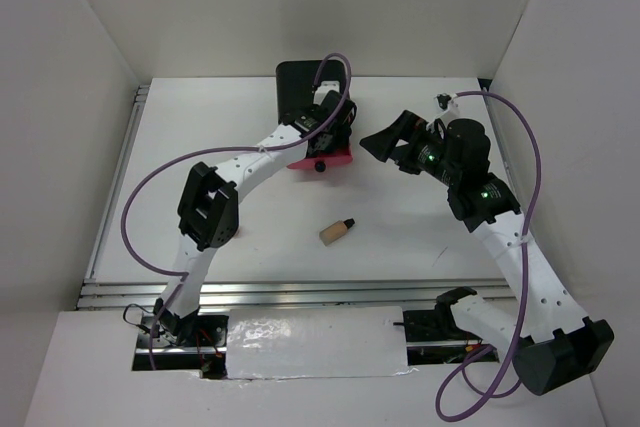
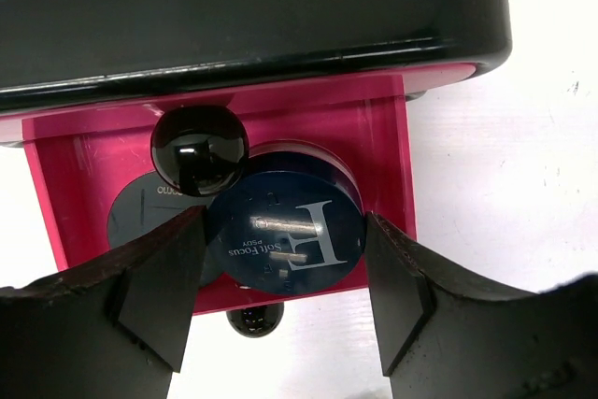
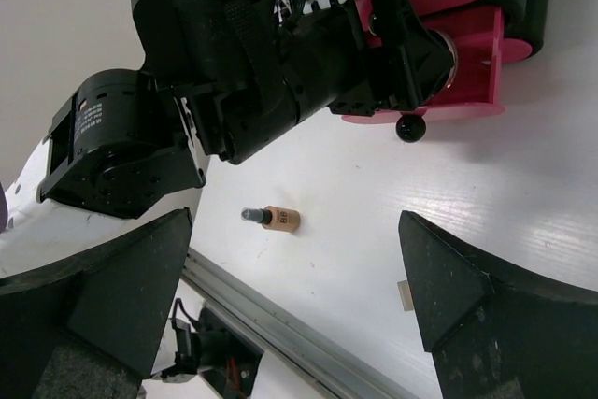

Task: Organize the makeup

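White surface (image 1: 400, 237) carries a black box (image 2: 234, 7), pink drawer (image 2: 84, 165) open. Right pincer (image 3: 299, 277) spread, empty. Left pincer (image 2: 280, 263) pinches blue-lidded compact (image 2: 285, 231) over drawer, overlapping black compact (image 2: 140, 217). If released here it may rest tilted and jam the drawer. Beige bottle (image 1: 338, 231) lies mid-surface.

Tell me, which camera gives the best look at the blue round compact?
The left wrist view: the blue-lidded compact sits mid-frame, lettering readable, held in the left gripper over the pink drawer. In the top and right wrist views the left arm hides it.
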Tool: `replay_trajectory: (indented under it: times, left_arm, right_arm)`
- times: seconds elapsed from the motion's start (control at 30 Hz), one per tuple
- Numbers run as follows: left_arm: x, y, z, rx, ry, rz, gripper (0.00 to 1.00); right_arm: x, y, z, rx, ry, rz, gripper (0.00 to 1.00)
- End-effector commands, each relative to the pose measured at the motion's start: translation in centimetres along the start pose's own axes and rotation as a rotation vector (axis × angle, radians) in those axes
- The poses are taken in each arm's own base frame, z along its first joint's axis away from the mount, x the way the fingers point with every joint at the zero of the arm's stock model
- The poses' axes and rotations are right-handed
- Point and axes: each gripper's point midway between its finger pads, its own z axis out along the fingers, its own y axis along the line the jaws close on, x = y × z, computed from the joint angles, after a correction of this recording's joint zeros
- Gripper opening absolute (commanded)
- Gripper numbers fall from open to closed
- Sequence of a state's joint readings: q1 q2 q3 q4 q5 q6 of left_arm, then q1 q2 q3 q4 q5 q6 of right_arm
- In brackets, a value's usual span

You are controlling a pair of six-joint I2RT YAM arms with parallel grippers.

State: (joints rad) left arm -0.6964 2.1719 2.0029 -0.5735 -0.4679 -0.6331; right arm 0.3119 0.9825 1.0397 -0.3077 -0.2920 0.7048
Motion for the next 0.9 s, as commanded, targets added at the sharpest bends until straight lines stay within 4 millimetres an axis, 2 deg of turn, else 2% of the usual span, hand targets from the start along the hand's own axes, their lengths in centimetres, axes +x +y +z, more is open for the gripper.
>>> replay_trajectory:
  times: [0.0, 0.03, 0.07, 0.1, 0.17, 0.2, 0.3, 0.4, 0.53, 0.6, 0.63, 0.67, 0.7, 0.73, 0.77, 0.8, 0.83, 0.87]
  left_arm:
    - [-0.9, -0.5, 0.1, 0.005, -0.029, -0.018, 0.25]
    - [-1.0, -0.5, 0.0, 0.008, -0.031, -0.020, 0.34]
    - [-1.1, -0.6, -0.2, 0.011, -0.033, -0.021, 0.47]
    - [-1.3, -0.7, -0.3, 0.019, -0.036, -0.022, 0.66]
    - [-2.6, -1.1, -1.5, 0.049, -0.062, -0.036, 0.81]
    - [-3.8, -1.3, -2.4, 0.064, -0.087, -0.043, 0.97]
    - [-6.5, -1.8, -4.5, 0.106, -0.148, -0.057, 0.99]
    - [-8.2, -2.0, -6.0, 0.126, -0.185, -0.066, 0.99]
    - [-9.0, -1.4, -7.5, 0.116, -0.200, -0.084, 0.99]
    - [-9.6, 0.7, -8.7, 0.067, -0.203, -0.115, 0.99]
    - [-9.9, 1.7, -9.2, 0.047, -0.199, -0.132, 0.99]
    - [-10.2, 2.8, -9.7, 0.030, -0.189, -0.179, 0.99]
    - [-11.3, 5.1, -10.5, 0.006, -0.188, -0.224, 0.99]
    - [-10.5, 6.8, -11.0, -0.027, -0.135, -0.229, 1.00]
    - [-10.6, 8.1, -11.5, -0.042, -0.118, -0.258, 0.99]
    - [-11.1, 10.0, -12.7, -0.059, -0.119, -0.280, 1.00]
    - [-10.6, 11.1, -13.4, -0.079, -0.095, -0.273, 0.99]
    - [-10.6, 12.1, -14.7, -0.081, -0.097, -0.259, 0.99]
  right_arm:
    - [-1.0, 1.6, -0.6, -0.050, -0.036, -0.021, 1.00]
    - [-1.1, 1.7, -0.6, -0.051, -0.037, -0.021, 1.00]
    - [-1.0, 1.6, -0.5, -0.051, -0.035, -0.019, 1.00]
    - [-0.9, 1.5, -0.4, -0.051, -0.031, -0.020, 1.00]
    - [-0.8, 1.5, -0.2, -0.053, -0.027, -0.016, 1.00]
    - [-0.8, 1.4, -0.2, -0.053, -0.027, -0.016, 1.00]
    - [-0.6, 1.2, 0.1, -0.048, -0.025, -0.013, 1.00]
    - [-0.4, 1.0, 0.5, -0.051, -0.019, -0.007, 1.00]
    - [0.2, 0.3, 1.1, -0.043, -0.005, 0.012, 1.00]
    - [0.5, -0.2, 1.6, -0.045, -0.015, 0.035, 1.00]
    - [1.7, -1.6, 2.0, -0.024, 0.005, 0.061, 1.00]
    - [2.2, -1.9, 2.3, -0.029, 0.008, 0.080, 0.99]
    - [2.2, -2.0, 2.7, -0.051, -0.007, 0.088, 0.96]
    - [3.6, -3.2, 3.1, -0.031, 0.015, 0.140, 0.94]
    - [4.4, -3.8, 3.5, -0.023, 0.031, 0.173, 0.88]
    - [4.2, -3.5, 4.0, -0.054, 0.013, 0.213, 0.68]
    - [5.5, -4.6, 4.4, -0.038, 0.031, 0.247, 0.50]
    - [6.1, -5.5, 5.1, -0.013, 0.033, 0.281, 0.15]
